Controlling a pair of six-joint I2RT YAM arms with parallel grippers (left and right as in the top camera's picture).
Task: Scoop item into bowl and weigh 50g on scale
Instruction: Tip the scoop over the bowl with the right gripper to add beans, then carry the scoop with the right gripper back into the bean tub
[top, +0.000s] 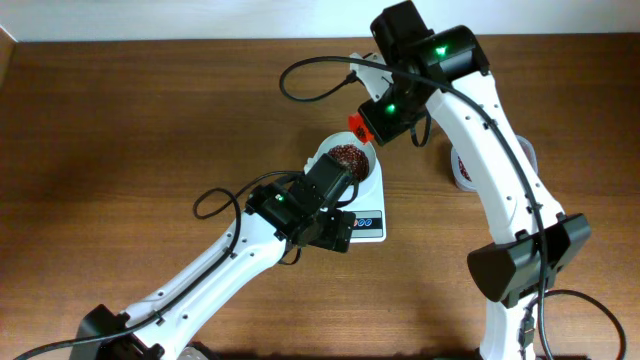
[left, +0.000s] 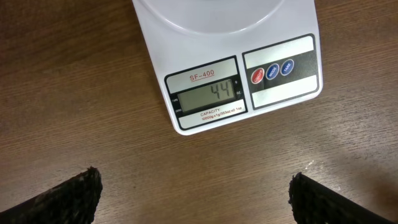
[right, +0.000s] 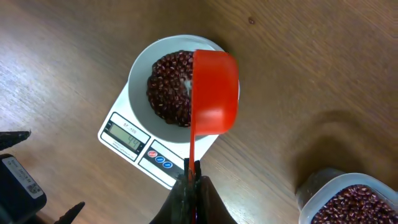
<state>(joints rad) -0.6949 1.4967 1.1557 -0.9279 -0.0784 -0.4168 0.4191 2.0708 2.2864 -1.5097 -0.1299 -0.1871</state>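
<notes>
The white bowl (right: 140, 65) sits on the white scale (right: 171, 169) and holds a heap of dark red-brown beans (right: 169, 87). The scale's display (left: 208, 93) reads 44. My right gripper (right: 193, 171) is shut on the handle of a red scoop (right: 214, 93), which hangs turned over above the bowl's right side. My left gripper (left: 196, 196) is open and empty over bare table just in front of the scale. In the overhead view the bowl with beans (top: 348, 157) shows between the left gripper (top: 335, 232) and the right gripper (top: 385, 118).
A clear plastic tub (right: 348, 199) with more beans stands right of the scale, partly hidden by the right arm in the overhead view (top: 462, 172). The red and blue buttons (left: 272, 71) face the left gripper. Brown wood table (top: 120, 130) lies all around.
</notes>
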